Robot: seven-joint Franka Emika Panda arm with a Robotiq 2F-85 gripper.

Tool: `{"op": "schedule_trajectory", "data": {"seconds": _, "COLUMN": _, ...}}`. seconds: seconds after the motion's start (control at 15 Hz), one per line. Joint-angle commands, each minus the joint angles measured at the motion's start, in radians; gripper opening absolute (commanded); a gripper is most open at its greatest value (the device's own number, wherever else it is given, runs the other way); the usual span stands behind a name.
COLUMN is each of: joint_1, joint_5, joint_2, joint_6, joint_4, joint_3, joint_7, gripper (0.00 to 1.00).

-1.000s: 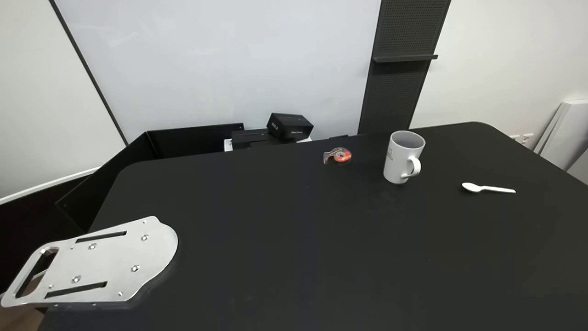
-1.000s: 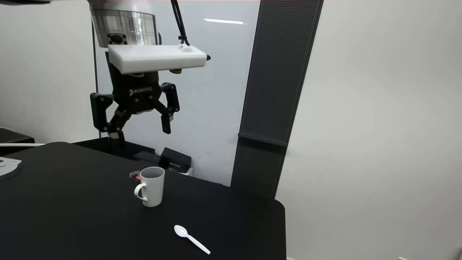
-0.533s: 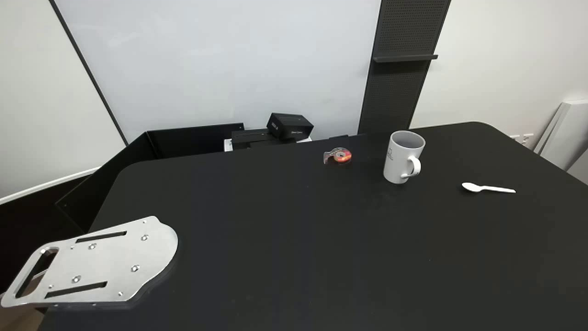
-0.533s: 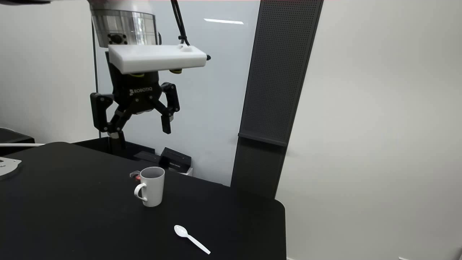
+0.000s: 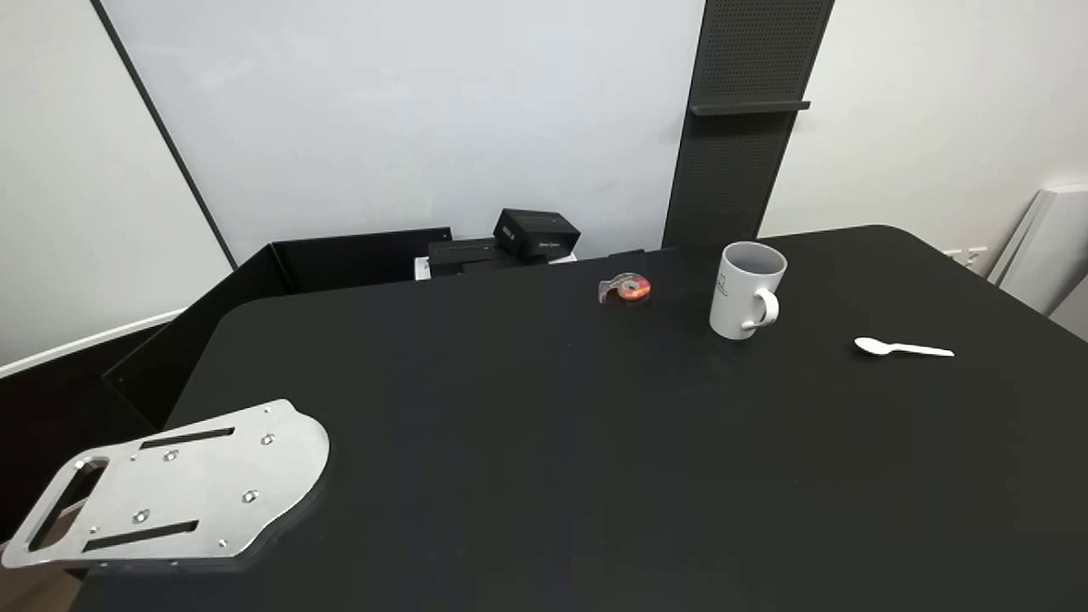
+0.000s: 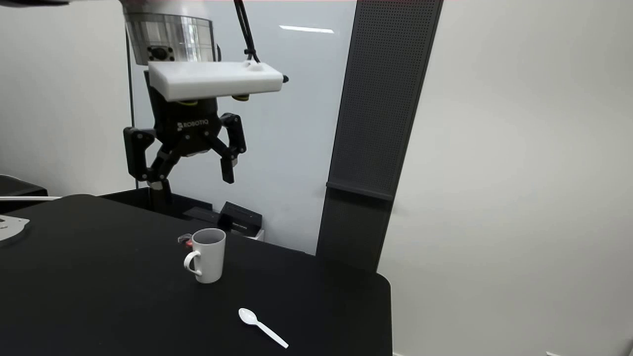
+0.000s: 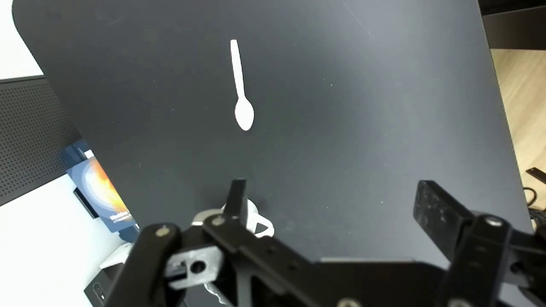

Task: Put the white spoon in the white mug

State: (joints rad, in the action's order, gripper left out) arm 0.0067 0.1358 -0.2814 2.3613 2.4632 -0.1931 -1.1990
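Note:
The white spoon (image 5: 903, 348) lies flat on the black table to the right of the white mug (image 5: 735, 297) in an exterior view. The spoon also shows in an exterior view (image 6: 262, 327) and in the wrist view (image 7: 241, 87). The mug stands upright, its loop handle showing in both exterior views (image 6: 210, 262). In the wrist view one finger of the gripper hides most of the mug (image 7: 263, 225). My gripper (image 6: 197, 182) is high above the table, wide open. In the wrist view nothing is between the fingertips of the gripper (image 7: 332, 202).
A red tape dispenser (image 5: 629, 287) lies near the mug. A silver metal plate (image 5: 195, 484) sits at the table's left edge in an exterior view. Black boxes (image 5: 535, 234) stand behind the table's back edge. A dark perforated panel (image 6: 376, 99) stands against the wall.

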Motion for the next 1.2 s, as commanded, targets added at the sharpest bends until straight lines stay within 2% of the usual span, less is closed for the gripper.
{"op": "schedule_trajectory", "data": {"seconds": 0.0, "joint_1": -0.015, "joint_5": -0.007, "joint_2": 0.016, "joint_6": 0.014, "joint_4": -0.012, "joint_3": 0.010, "joint_7": -0.009, "gripper": 1.00}}
{"op": "schedule_trajectory", "data": {"seconds": 0.2, "joint_1": -0.011, "joint_5": -0.025, "joint_2": 0.054, "joint_6": 0.039, "joint_4": -0.033, "joint_3": -0.004, "joint_7": -0.050, "gripper": 1.00}}
{"op": "schedule_trajectory", "data": {"seconds": 0.53, "joint_1": -0.011, "joint_5": -0.102, "joint_2": 0.135, "joint_6": 0.101, "joint_4": -0.064, "joint_3": -0.022, "joint_7": -0.193, "gripper": 1.00}}
{"op": "schedule_trajectory", "data": {"seconds": 1.13, "joint_1": -0.080, "joint_5": -0.161, "joint_2": 0.305, "joint_6": 0.160, "joint_4": -0.171, "joint_3": -0.001, "joint_7": -0.311, "gripper": 1.00}}
